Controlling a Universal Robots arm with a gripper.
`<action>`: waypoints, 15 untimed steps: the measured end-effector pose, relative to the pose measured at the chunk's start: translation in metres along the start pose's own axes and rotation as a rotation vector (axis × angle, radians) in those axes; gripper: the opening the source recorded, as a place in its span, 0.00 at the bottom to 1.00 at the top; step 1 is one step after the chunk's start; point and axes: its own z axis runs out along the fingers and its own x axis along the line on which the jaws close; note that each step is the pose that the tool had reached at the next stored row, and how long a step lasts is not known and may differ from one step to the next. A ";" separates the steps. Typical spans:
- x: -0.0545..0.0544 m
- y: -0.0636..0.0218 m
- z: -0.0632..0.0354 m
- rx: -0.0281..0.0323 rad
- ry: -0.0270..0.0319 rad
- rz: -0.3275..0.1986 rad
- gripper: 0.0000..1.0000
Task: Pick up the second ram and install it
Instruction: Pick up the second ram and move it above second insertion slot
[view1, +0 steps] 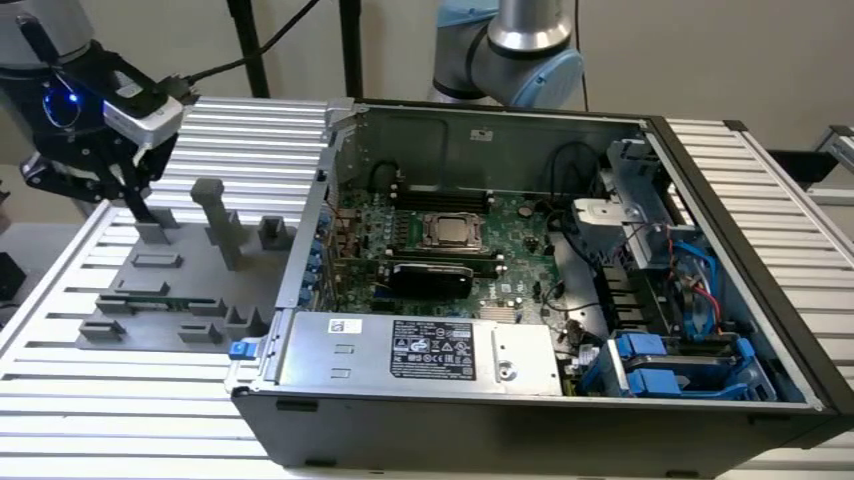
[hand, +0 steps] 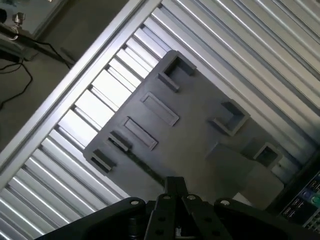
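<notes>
Upper left of the exterior frame, above the gray holder tray (view1: 187, 292) on the desk (view1: 94, 400): hand (view1: 138, 214), grip state cannot be told. Advisable: stay square to the holders and move slowly.

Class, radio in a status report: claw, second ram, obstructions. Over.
Claw above gray holder tray. Ram hold unconfirmed. Tall gray post between claw and case.

The holder plate (view1: 194, 295) is grey, the ribbed table (view1: 120, 400) silver, the motherboard (view1: 514, 262) green, the drive brackets (view1: 663, 380) blue.
</notes>
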 end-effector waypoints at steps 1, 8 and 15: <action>0.000 0.0000 0.0007 -0.0003 0.0005 -0.018 0.00; 0.000 -0.0001 0.0039 -0.0027 0.0064 -0.146 0.00; 0.000 -0.0001 0.0068 -0.0056 0.0134 -0.272 0.00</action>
